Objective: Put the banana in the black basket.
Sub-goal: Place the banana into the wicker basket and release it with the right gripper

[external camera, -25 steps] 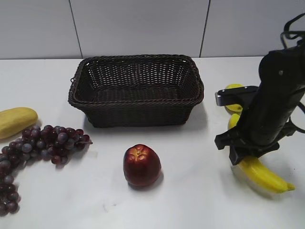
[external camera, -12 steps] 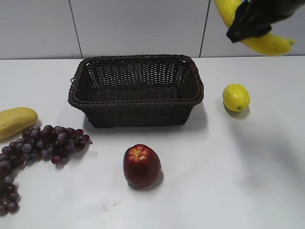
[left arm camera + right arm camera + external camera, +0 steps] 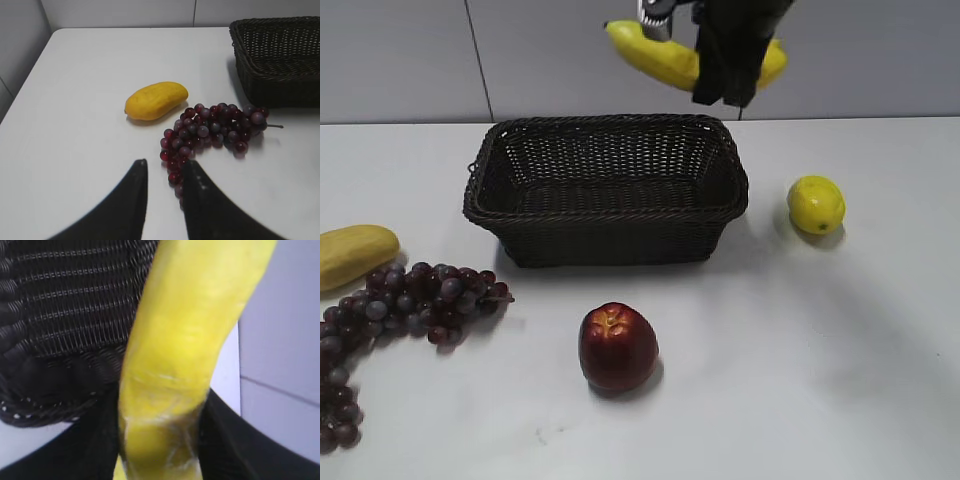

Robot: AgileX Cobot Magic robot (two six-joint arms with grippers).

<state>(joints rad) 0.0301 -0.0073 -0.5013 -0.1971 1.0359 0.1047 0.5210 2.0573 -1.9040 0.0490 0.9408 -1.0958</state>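
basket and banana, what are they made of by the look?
Black basket: woven wicker or rattan-like strands, possibly plastic; open weave, braided rim, slight sheen. Banana, held by the right gripper: very glossy, uniform yellow skin without spots, so probably a plastic replica, though real fruit can't be excluded.

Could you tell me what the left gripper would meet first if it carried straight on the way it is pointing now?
Probably the bunch of grapes: the left gripper points across the table at them, with the mango-like yellow fruit slightly left beyond. Depth is hard to judge.
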